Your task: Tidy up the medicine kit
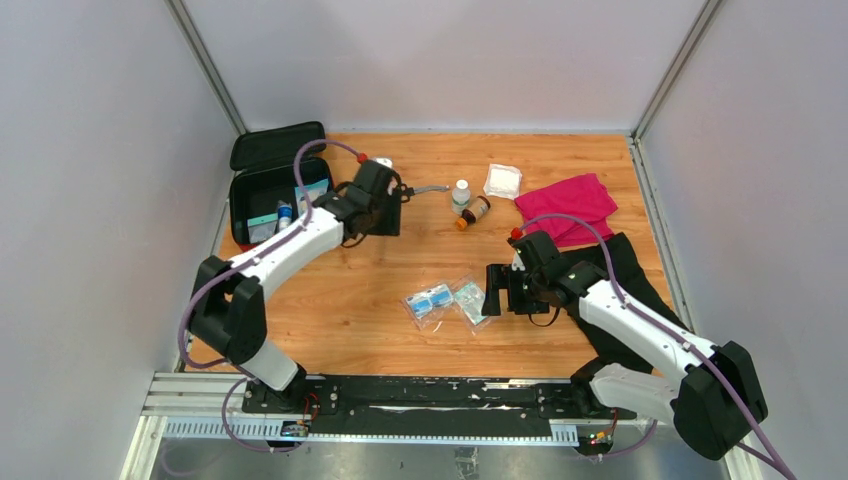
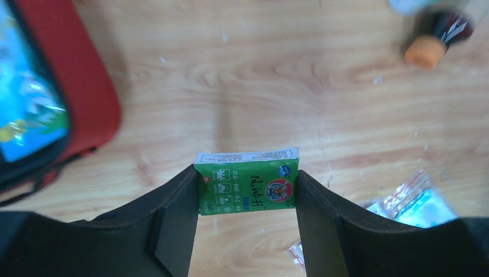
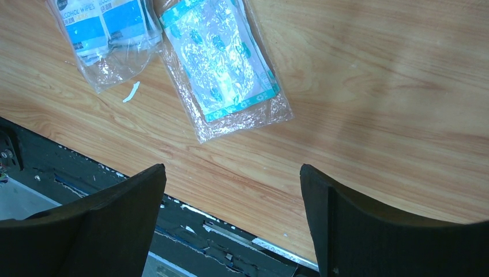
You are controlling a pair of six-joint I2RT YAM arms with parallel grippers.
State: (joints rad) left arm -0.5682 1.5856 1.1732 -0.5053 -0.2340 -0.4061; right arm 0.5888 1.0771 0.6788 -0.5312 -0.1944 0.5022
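Observation:
The medicine kit point(image 1: 272, 190) lies open at the far left, red outside with black lining, with several items inside; its red edge shows in the left wrist view point(image 2: 86, 86). My left gripper point(image 1: 390, 210) hovers just right of the kit, shut on a small green medicine box point(image 2: 248, 187) held above the wood point(image 2: 247, 190). My right gripper point(image 1: 497, 290) is open and empty point(image 3: 232, 184) over the table's near edge. Just left of it lie a bag of alcohol wipes point(image 3: 109, 34) and a bag of teal packets point(image 3: 222, 63).
A white bottle point(image 1: 460, 192), a brown bottle with an orange cap point(image 1: 473, 212), a grey metal tool point(image 1: 425, 189) and a white gauze pack point(image 1: 502, 180) lie at the back centre. A magenta cloth point(image 1: 565, 205) and a black cloth point(image 1: 620, 290) lie at the right.

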